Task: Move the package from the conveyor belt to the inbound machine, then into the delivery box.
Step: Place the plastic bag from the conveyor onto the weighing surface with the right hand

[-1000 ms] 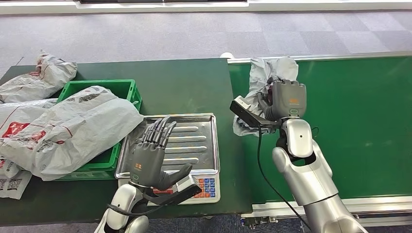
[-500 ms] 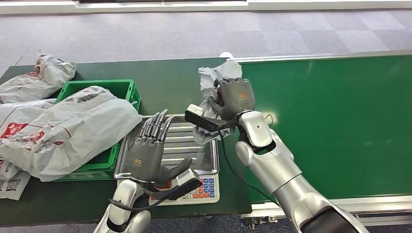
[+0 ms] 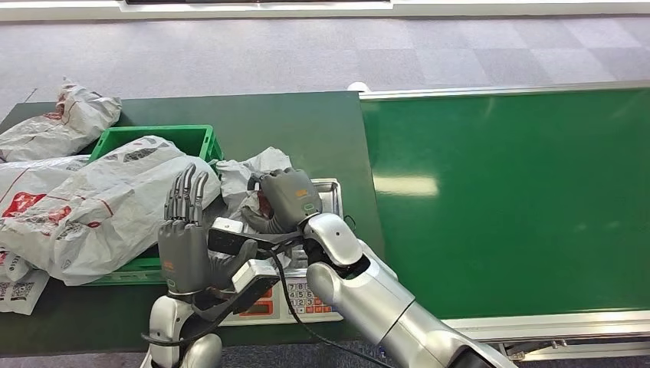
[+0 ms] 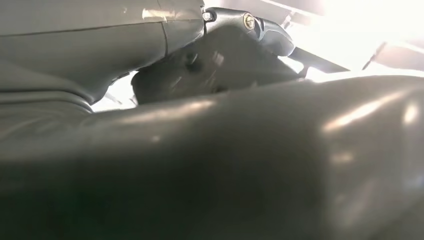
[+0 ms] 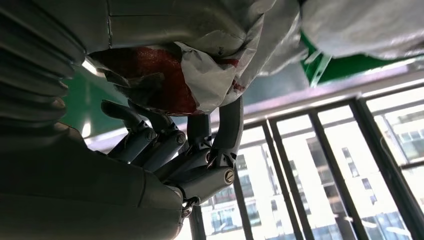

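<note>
Packages (image 3: 92, 207) lie heaped at far left, spilling over the green delivery box (image 3: 157, 138) on the dark table (image 3: 306, 130); loose grey mailers, several, overlapping.

Left hand (image 3: 186, 241) stands raised just beside the heap, palm forward, fingers straight and apart, holding nothing; it has shifted leftward and risen since a second ago, when it hovered over the tray.

Package (image 3: 247, 180), the one I carry, is now over the left part of the inbound machine (image 3: 331, 192), the scale with its ribbed steel tray and keypad; a second ago it was on the conveyor belt (image 3: 521, 192), at the belt's left end; half a second ago it was crossing the table edge. First leg of the task looks nearly finished; release onto the tray not yet made; whether the bag touches the tray I cannot tell, my arm hides it.

Right hand (image 3: 287, 201) grips the package from above, fingers curled into crumpled plastic; the wrist view shows them wrapped round a red-printed fold (image 5: 165, 85).

Orientation: the bag is bunched, so any long axis is uncertain; its bulk seems to run from my hand up and leftward toward the green box, loose end pointing that way, nearly against the heap.

Belt at right lies bare green, well apart.
</note>
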Robot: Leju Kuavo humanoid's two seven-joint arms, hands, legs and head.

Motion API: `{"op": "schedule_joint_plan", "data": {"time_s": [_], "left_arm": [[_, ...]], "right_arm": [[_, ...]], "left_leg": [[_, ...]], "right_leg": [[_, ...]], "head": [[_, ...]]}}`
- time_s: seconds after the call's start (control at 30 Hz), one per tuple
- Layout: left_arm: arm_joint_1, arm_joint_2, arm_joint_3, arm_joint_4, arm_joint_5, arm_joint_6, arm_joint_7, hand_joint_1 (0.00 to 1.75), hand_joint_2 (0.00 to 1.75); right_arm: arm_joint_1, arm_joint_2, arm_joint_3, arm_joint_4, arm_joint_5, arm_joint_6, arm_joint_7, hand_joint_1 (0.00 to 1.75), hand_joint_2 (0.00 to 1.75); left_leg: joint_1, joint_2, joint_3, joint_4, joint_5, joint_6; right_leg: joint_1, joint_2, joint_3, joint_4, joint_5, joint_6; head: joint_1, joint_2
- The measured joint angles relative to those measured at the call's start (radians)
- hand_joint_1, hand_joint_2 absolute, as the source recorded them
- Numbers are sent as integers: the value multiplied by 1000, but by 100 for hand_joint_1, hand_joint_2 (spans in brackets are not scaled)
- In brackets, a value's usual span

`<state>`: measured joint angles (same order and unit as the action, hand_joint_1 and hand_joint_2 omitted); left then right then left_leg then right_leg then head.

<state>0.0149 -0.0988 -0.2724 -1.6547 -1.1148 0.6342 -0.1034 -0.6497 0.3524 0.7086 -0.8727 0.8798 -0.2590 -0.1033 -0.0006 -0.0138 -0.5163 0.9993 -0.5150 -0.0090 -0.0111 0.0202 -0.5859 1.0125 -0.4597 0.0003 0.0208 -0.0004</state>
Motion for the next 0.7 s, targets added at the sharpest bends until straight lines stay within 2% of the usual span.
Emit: {"op": "schedule_joint_plan", "data": {"time_s": [0.2,0.27,0.33,0.4,0.47,0.6,0.7], "left_arm": [[29,-3,25,-37,8,36,-8,0,0],[36,-5,29,-49,9,53,-8,0,0],[40,-5,32,-60,11,59,-9,0,0],[42,-6,35,-67,10,60,-9,0,0],[43,-6,36,-71,5,60,-10,0,0],[48,-8,37,-75,-9,60,-9,0,0],[52,-8,37,-84,-15,60,-8,0,0]], "right_arm": [[37,3,19,7,-60,35,19,175,175],[59,0,19,7,-74,55,33,93,175],[83,-5,19,8,-84,62,41,5,87],[100,-12,19,9,-91,64,52,0,0],[113,-21,19,10,-94,67,63,0,0],[127,-39,19,8,-76,66,80,0,175],[129,-52,17,-5,-56,60,97,0,175]], "left_leg": [[0,-1,0,0,0,0],[0,-1,0,0,0,0],[0,-1,0,0,0,0],[0,-1,0,0,0,0],[0,-1,0,0,0,0],[0,0,0,0,0,0],[0,0,1,0,0,0]], "right_leg": [[0,-1,0,0,0,0],[0,-1,0,0,0,0],[0,-1,0,0,0,0],[0,-1,0,0,0,0],[0,-1,0,0,0,0],[0,-1,0,0,0,0],[0,-1,0,0,0,0]], "head": [[0,0],[0,0],[0,0],[0,0],[0,0],[0,0],[0,0]]}}
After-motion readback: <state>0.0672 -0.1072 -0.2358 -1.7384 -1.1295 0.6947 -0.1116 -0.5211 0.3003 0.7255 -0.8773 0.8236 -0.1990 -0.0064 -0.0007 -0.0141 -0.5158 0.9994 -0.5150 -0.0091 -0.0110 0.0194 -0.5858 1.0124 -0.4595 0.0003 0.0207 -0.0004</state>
